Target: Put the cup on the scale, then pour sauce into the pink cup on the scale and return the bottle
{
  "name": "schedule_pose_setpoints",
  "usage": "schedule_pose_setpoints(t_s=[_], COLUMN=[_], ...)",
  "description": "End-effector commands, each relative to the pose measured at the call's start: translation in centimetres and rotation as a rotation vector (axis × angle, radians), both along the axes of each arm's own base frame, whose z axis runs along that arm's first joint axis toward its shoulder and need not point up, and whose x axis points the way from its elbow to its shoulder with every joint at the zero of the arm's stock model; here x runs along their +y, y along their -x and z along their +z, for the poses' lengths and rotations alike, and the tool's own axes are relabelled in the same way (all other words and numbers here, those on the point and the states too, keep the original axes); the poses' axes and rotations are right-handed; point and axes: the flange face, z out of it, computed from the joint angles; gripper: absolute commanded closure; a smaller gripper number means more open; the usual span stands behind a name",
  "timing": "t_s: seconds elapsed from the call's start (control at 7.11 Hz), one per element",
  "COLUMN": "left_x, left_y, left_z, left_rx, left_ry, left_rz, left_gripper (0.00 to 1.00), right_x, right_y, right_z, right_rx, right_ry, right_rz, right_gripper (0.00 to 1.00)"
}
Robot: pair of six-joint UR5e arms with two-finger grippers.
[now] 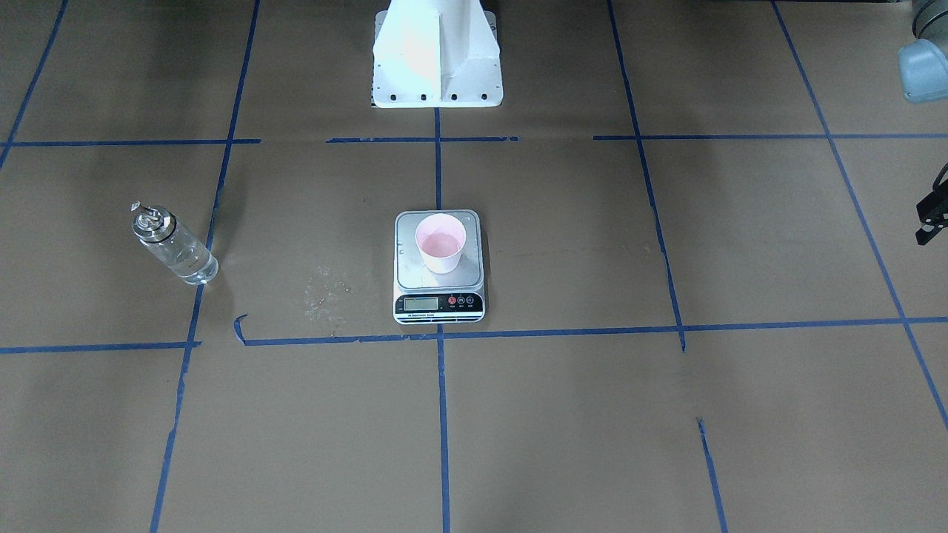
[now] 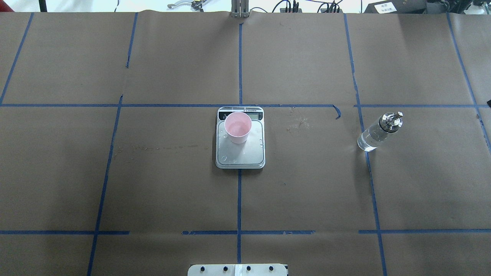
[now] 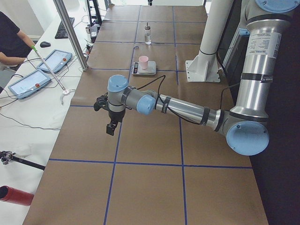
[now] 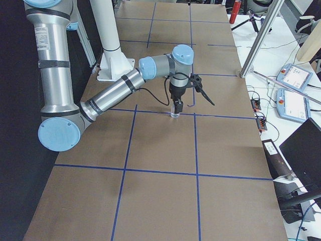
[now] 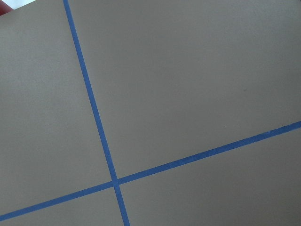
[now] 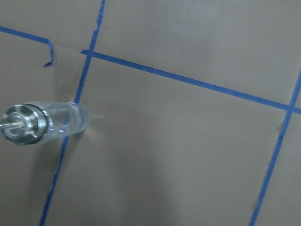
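Note:
The pale pink cup point(image 1: 441, 243) stands upright on the silver plate of the scale point(image 1: 439, 285) at the table's middle, also in the overhead view point(image 2: 238, 127). Its inside has a wet sheen. The clear bottle point(image 2: 379, 132) with silver collar and spout stands upright on a blue tape line on my right side, free of both grippers; it also shows in the front view point(image 1: 174, 244) and the right wrist view point(image 6: 42, 123). My left gripper point(image 1: 929, 218) shows only partly at the frame edge, far from the scale. My right gripper point(image 4: 183, 103) hovers near the bottle. I cannot tell whether either is open.
Small drops lie on the scale's plate point(image 2: 230, 155). A patch of wet spots point(image 1: 326, 296) marks the brown paper between scale and bottle. Blue tape lines grid the table. The white robot base point(image 1: 437, 59) stands behind the scale.

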Motion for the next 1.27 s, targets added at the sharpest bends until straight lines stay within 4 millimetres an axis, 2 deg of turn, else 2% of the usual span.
schedule_pose_setpoints(t_s=[0.0,0.14,0.28,0.42,0.56,0.7,0.98,1.13], left_x=[0.3,0.4,1.3,4.3,5.0,4.5,4.2,4.1], left_y=[3.9,7.1,11.0,12.5,12.4,12.6,12.4,12.5], left_z=[2.9,5.8,9.1,11.3,12.2,11.3,11.4,11.2], left_rx=[-0.015,-0.029,-0.02,0.061,0.068,0.044,0.015,0.01], left_ry=[-0.025,-0.004,0.063,0.112,0.108,0.07,0.067,0.066], left_rz=[0.055,0.042,-0.026,-0.055,-0.05,-0.054,-0.054,-0.054], left_gripper=[0.0,0.0,0.0,0.0,0.0,0.0,0.0,0.0], right_x=[-1.5,-1.2,-1.9,-2.6,-1.3,-0.9,0.1,0.0], right_y=[-7.5,-8.4,-8.5,-8.5,-8.5,-8.4,-8.3,-8.3], right_z=[9.5,10.9,11.8,11.0,13.6,16.4,19.0,19.4], right_rx=[0.005,0.013,0.025,0.032,0.035,0.032,0.017,0.016], right_ry=[-0.033,-0.032,-0.033,-0.091,-0.046,0.051,0.109,0.091], right_rz=[-0.077,-0.074,-0.064,-0.037,-0.007,0.037,0.05,0.058], right_gripper=[0.0,0.0,0.0,0.0,0.0,0.0,0.0,0.0])
